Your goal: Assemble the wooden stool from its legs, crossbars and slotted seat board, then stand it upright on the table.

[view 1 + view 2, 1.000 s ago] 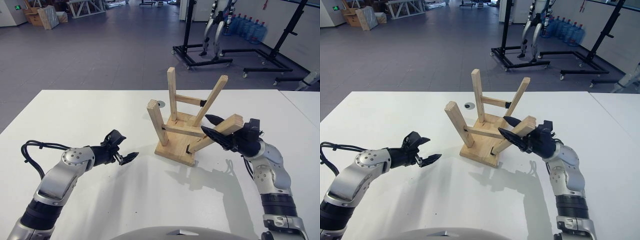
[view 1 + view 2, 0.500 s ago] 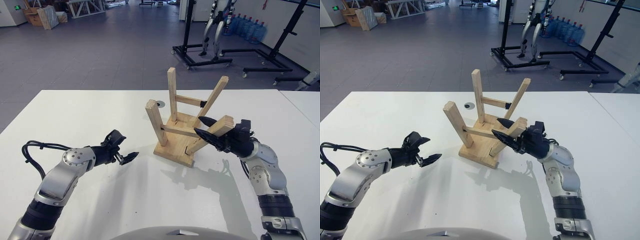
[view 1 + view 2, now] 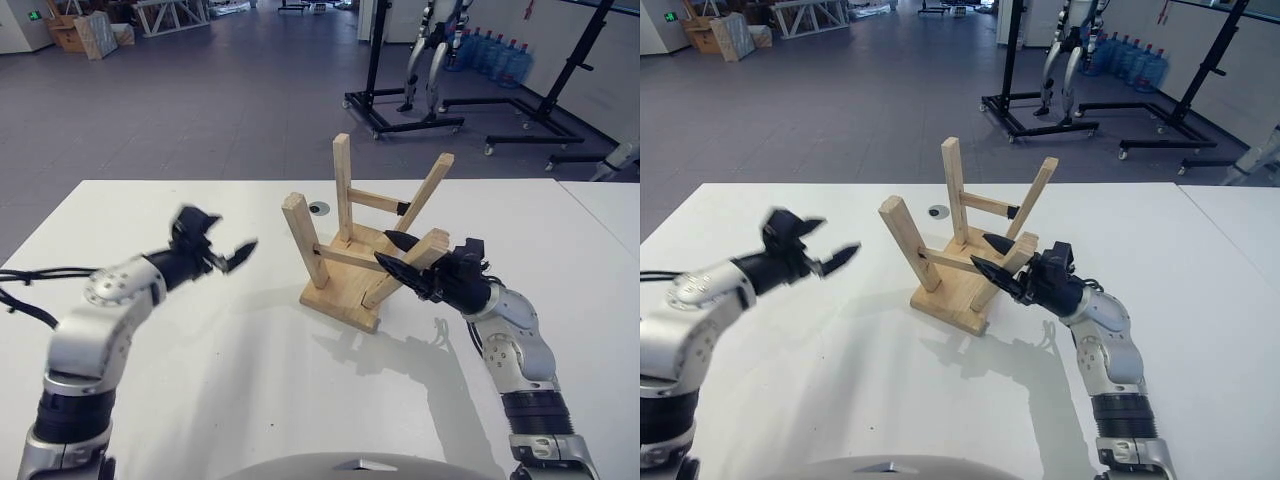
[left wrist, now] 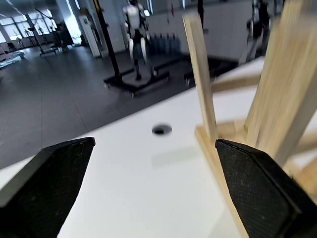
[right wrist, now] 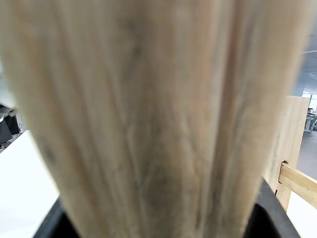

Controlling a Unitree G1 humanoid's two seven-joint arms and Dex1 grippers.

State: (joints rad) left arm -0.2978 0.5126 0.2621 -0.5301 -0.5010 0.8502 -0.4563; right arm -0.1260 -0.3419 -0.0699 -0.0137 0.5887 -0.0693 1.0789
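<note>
The wooden stool [image 3: 350,262] lies upside down and tilted on the white table [image 3: 200,390]. Its seat board [image 3: 340,300] rests on the tabletop, and its legs and crossbars point up. My right gripper [image 3: 392,252] is shut on the stool's near right leg [image 3: 428,245], whose wood grain looms close in the right wrist view [image 5: 148,109]. My left gripper [image 3: 228,256] hangs open above the table, left of the stool and apart from it. In the left wrist view its two black fingers [image 4: 44,173] stand wide apart, with the stool legs [image 4: 198,74] ahead.
A small round hole [image 3: 318,208] sits in the tabletop behind the stool. A second white table [image 3: 610,205] adjoins at the right. Black wheeled racks [image 3: 400,110] stand on the floor beyond the far edge. Bare tabletop spreads in front and to the left.
My left arm has lifted off the table and swung up and to the left, gripper still open. My right gripper, holding the leg, has pushed the stool a little to the left.
</note>
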